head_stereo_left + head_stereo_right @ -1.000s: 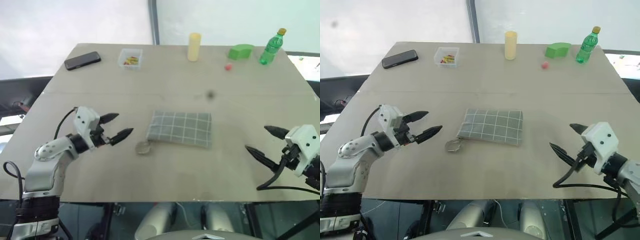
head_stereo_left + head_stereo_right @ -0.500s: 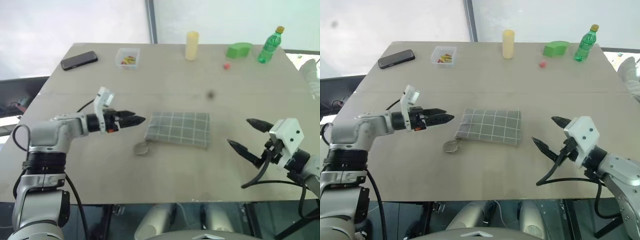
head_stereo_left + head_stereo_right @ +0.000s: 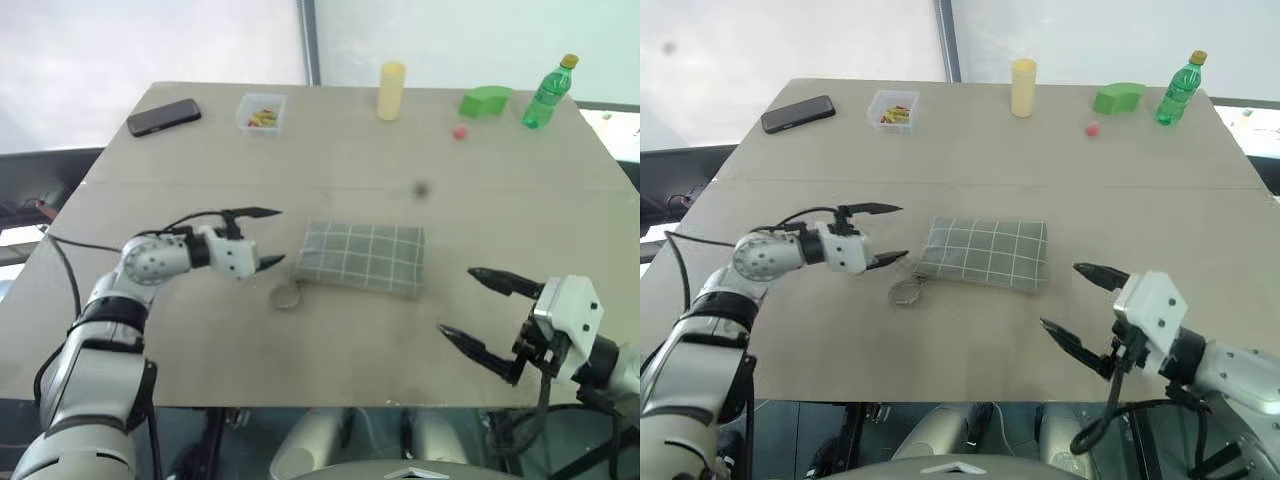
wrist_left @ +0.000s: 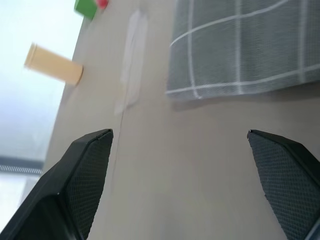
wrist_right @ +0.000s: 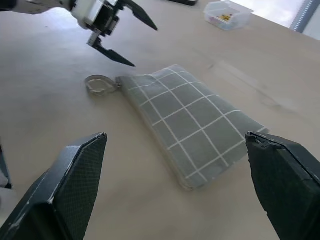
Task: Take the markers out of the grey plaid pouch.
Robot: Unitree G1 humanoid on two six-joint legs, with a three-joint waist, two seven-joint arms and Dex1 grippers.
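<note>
Both arms reach inward, the left gripper (image 3: 267, 238) and right gripper (image 3: 478, 310) spread wide, holding nothing.

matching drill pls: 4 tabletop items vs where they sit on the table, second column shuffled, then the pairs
Items:
1. black phone
2. green bottle
3. grey plaid pouch
4. clear box

Places:
A. middle of the table, flat, ring pull toward the left gripper
B. far left corner
C. far right corner
D. far edge, just right of the phone

Pairs: 1-B, 2-C, 3-A, 4-D
</note>
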